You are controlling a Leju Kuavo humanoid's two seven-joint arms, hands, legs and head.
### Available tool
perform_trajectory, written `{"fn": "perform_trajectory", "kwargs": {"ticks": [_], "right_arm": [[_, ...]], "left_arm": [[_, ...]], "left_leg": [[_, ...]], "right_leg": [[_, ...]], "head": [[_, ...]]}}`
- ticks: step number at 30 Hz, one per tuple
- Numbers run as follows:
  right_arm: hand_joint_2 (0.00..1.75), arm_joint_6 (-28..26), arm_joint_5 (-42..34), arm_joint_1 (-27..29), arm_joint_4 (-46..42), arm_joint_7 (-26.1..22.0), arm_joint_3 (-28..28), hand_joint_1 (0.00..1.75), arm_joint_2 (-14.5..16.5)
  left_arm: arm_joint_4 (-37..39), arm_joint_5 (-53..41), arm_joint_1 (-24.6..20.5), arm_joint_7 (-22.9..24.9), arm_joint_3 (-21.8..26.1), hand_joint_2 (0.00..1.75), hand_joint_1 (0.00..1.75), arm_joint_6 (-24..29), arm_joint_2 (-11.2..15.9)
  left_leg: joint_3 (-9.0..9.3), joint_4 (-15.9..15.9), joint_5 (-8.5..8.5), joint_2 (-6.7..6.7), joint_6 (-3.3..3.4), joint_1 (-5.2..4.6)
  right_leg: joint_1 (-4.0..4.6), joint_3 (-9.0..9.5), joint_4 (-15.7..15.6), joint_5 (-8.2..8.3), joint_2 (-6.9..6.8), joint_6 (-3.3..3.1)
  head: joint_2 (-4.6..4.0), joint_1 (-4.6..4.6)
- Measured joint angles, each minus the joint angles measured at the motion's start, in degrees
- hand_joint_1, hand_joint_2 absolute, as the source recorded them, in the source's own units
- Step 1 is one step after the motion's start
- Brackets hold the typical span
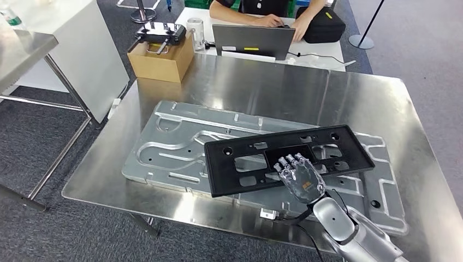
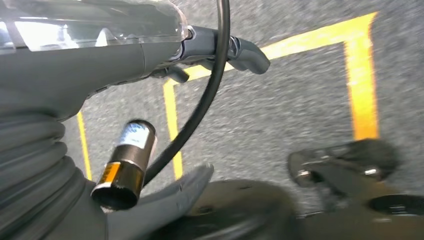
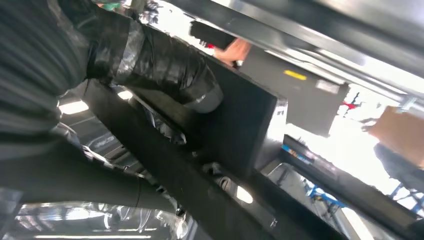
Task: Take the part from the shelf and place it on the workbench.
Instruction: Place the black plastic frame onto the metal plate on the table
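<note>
— Surface (image 1: pixel 229 82): steel-topped, the largest item. What lies on it?

— Grey metal plate (image 1: pixel 180 147), stamped with channels and slots, flat across the middle of the surface. Above the plate the right hand holds the black part (image 1: pixel 245 164), a long rectangular frame with cut-out windows and small holes, set at a slight angle, one long edge toward the robot.

— Position of the part, confirmed?

— Held in the air above the grey metal plate. Right hand (image 1: pixel 299 177) is over the near edge of the part, fingers laid forward across the frame beside a window. From the right wrist view the dark fingers (image 3: pixel 165 65) are wrapped around the frame's edge, so it is gripping the part.

— Smaller items?

— Cardboard box (image 1: pixel 161 60) at the far left corner of the surface, with a black controller (image 1: pixel 161 34) sitting on its open top. Behind the surface, a white desk (image 1: pixel 322 52) with a grey laptop (image 1: pixel 254 41), a clear jar (image 1: pixel 195 27) and a black bag (image 1: pixel 325 24); a person (image 1: pixel 262 11) sits there, hands at the laptop.

— Left hand (image 2: pixel 220 47)?

— Seen in the left wrist view, above grey floor with yellow tape lines (image 2: pixel 360 75). Fingers extended, holding nothing.
</note>
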Motion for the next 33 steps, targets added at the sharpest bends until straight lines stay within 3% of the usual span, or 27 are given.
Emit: {"fn": "perform_trajectory", "kwargs": {"ticks": [2, 4, 5, 6, 7, 9, 10, 11, 12, 15, 19, 26, 30, 31, 33], "right_arm": [[1.75, -0.1, 0.0, -0.1, 0.0, -0.6, 0.0, 1.75, 0.0], [1.75, -0.1, 0.0, 0.3, 0.1, -1.1, -0.1, 1.75, 0.1], [1.75, -0.2, 0.0, 0.7, 0.2, -1.3, -0.1, 1.75, 0.2], [1.31, -0.2, 0.0, 1.0, 0.2, -1.5, -0.1, 1.31, 0.2], [0.87, -0.3, 0.0, 1.2, 0.3, -1.7, -0.1, 0.87, 0.3], [0.0, -0.6, -0.1, 1.5, 0.3, -2.2, -0.3, 0.0, 0.3], [0.0, -0.7, -0.1, 1.7, 0.3, -2.4, -0.6, 0.0, 0.4], [0.0, -0.8, -0.2, 1.8, 0.4, -2.5, -0.8, 0.0, 0.5], [0.0, -0.9, -0.2, 1.9, 0.4, -2.6, -1.1, 0.0, 0.6], [0.0, -1.1, -0.2, 1.8, 0.5, -2.8, -2.0, 0.0, 0.9], [0.0, -1.3, -0.2, 1.9, 0.5, -3.0, -3.1, 0.0, 1.3], [0.0, -1.3, -0.2, 2.0, 0.5, -4.0, -4.8, 0.0, 1.8], [0.0, -1.4, -0.2, 2.3, 0.5, -4.4, -5.2, 0.0, 2.1], [0.0, -1.4, -0.2, 2.3, 0.5, -4.4, -5.4, 0.0, 2.2], [0.0, -1.4, -0.2, 2.5, 0.6, -4.4, -5.5, 0.0, 2.3]], "left_arm": [[0.0, -0.9, -0.6, -0.6, -0.1, 1.75, 0.0, 0.0, 0.0], [0.0, -1.5, -0.7, -1.1, -0.2, 1.75, 0.0, 0.0, 0.0], [0.0, -1.6, -0.7, -1.3, -0.2, 1.75, 0.0, 0.0, 0.0], [0.0, -1.7, -0.6, -1.4, -0.2, 1.75, 0.0, 0.0, 0.0], [0.0, -1.8, -0.4, -1.5, -0.2, 1.75, 0.0, 0.0, 0.0], [0.0, -2.1, -0.1, -1.6, -0.2, 1.75, 0.0, 0.0, 0.0], [0.0, -2.4, -0.1, -1.7, -0.3, 1.75, 0.0, 0.0, 0.0], [0.0, -2.6, -0.1, -1.7, -0.4, 1.75, 0.0, 0.0, -0.1], [0.1, -2.8, -0.1, -1.8, -0.5, 1.75, 0.0, 0.1, -0.1], [0.1, -3.0, -0.3, -2.0, -0.8, 1.75, 0.0, 0.1, -0.1], [0.1, -3.0, -0.3, -2.3, -1.1, 0.0, 0.0, 0.1, 0.0], [0.1, -3.0, -0.3, -2.0, -1.1, 0.0, 0.0, -0.3, 0.0], [0.1, -3.0, -0.4, -1.9, -1.1, 0.0, 0.0, -0.4, 0.0], [0.1, -3.0, -0.4, -1.9, -1.1, 0.0, 0.0, -0.4, -0.1], [0.1, -3.0, -0.5, -1.9, -1.1, 0.0, 0.0, -0.5, -0.1]], "left_leg": [[0.35, -0.4, -0.39, 0.02, 0.66, 0.21], [0.62, -0.5, -1.05, -0.01, 1.03, 0.13], [0.88, -0.4, -1.45, -0.02, 1.09, 0.08], [1.32, -0.4, -1.93, -0.02, 1.11, 0.01], [1.93, -0.4, -2.44, -0.01, 1.09, -0.08], [3.36, -0.6, -3.47, -0.01, 1.04, -0.2], [3.95, -0.6, -3.85, -0.03, 0.94, -0.29], [4.3, -0.8, -4.05, -0.09, 0.77, -0.21], [4.42, -0.9, -4.18, -0.14, 0.67, -0.2], [4.69, -1.2, -4.34, -0.09, 0.54, -0.1], [5.34, -1.7, -4.44, -0.04, 0.4, -0.09], [6.02, -2.0, -4.61, -0.04, 0.12, -0.09], [7.36, -4.3, -3.87, 0.16, 0.99, 0.1], [8.03, -5.5, -3.38, 0.27, 1.16, 0.37], [8.69, -6.4, -2.86, 0.46, 1.14, 0.61]], "right_leg": [[-0.14, -1.88, 3.8, -2.07, -0.67, 0.6], [-0.22, -7.14, 11.6, -4.85, -1.07, 0.99], [-0.25, -9.9, 14.9, -5.27, -1.1, 1.05], [-0.23, -12.0, 16.4, -4.37, -1.12, 1.0], [-0.19, -13.1, 15.8, -2.1, -1.13, 0.82], [0.16, -12.68, 9.6, 4.46, -1.18, -0.05], [0.48, -12.12, 6.5, 6.98, -1.25, -0.68], [0.84, -11.56, 4.1, 8.36, -1.33, -1.29], [1.02, -11.06, 2.7, 8.58, -1.4, -1.45], [0.95, -10.14, 1.1, 8.07, -1.27, -0.45], [0.88, -9.77, 1.0, 7.81, -1.21, -0.68], [0.89, -9.29, 1.0, 7.55, -1.22, -1.04], [0.86, -8.93, 0.7, 7.41, -1.25, -0.44], [0.82, -9.65, 2.3, 6.6, -1.27, -0.21], [0.23, -13.18, 8.6, 3.9, -1.28, 0.48]], "head": [[0.0, 0.04], [0.0, 0.06], [0.0, 0.06], [0.0, 0.06], [0.0, 0.06], [0.0, 0.07], [0.0, -0.03], [0.0, -0.07], [0.0, -0.13], [0.0, -0.16], [0.0, -0.18], [0.0, -0.16], [0.0, -0.14], [0.0, -0.12], [0.0, -0.05]]}}
